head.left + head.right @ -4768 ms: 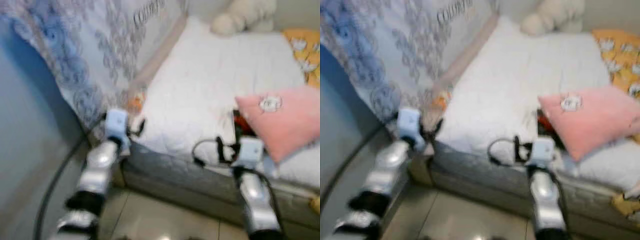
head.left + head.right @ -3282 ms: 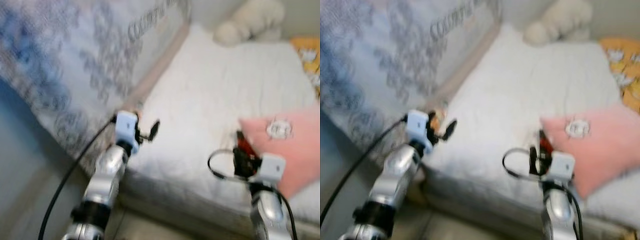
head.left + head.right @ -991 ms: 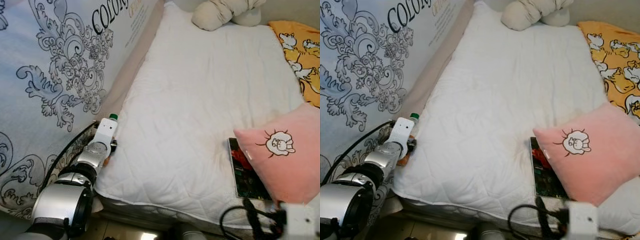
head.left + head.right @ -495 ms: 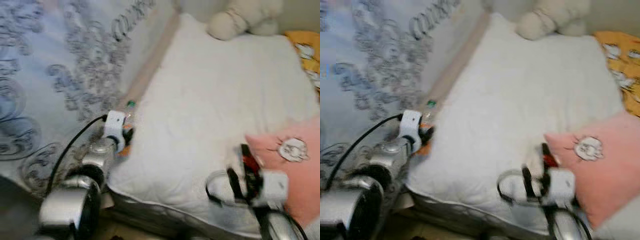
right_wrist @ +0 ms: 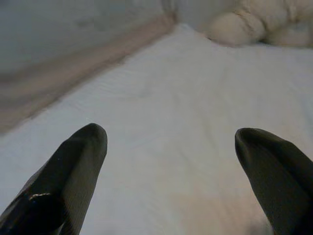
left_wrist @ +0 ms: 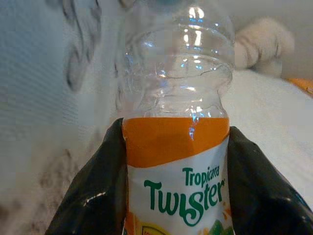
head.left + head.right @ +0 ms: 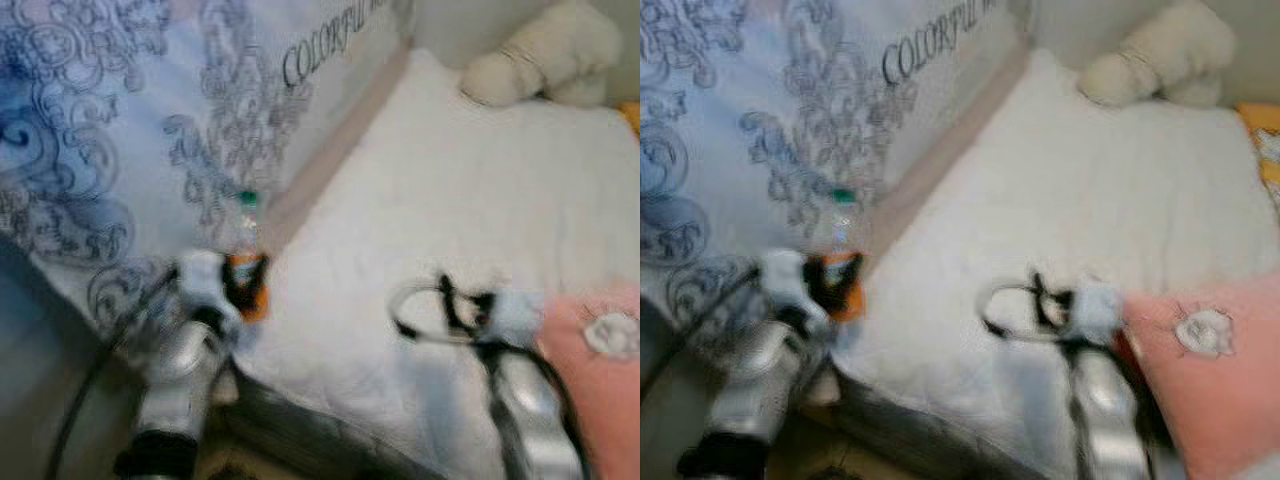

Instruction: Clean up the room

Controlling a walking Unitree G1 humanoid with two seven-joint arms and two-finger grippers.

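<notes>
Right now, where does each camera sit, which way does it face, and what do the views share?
Left eye: on the head, looking down at the bed; both silver arms show, the left gripper holding the bottle.
Right eye: beside it, same scene, slightly shifted.
Left wrist: along its black fingers, shut on the bottle, label close up.
Right wrist: along the open right gripper, over the bed towards the plush.
Shared: all four show the bed and plush; both eyes and the left wrist show the bottle.
</notes>
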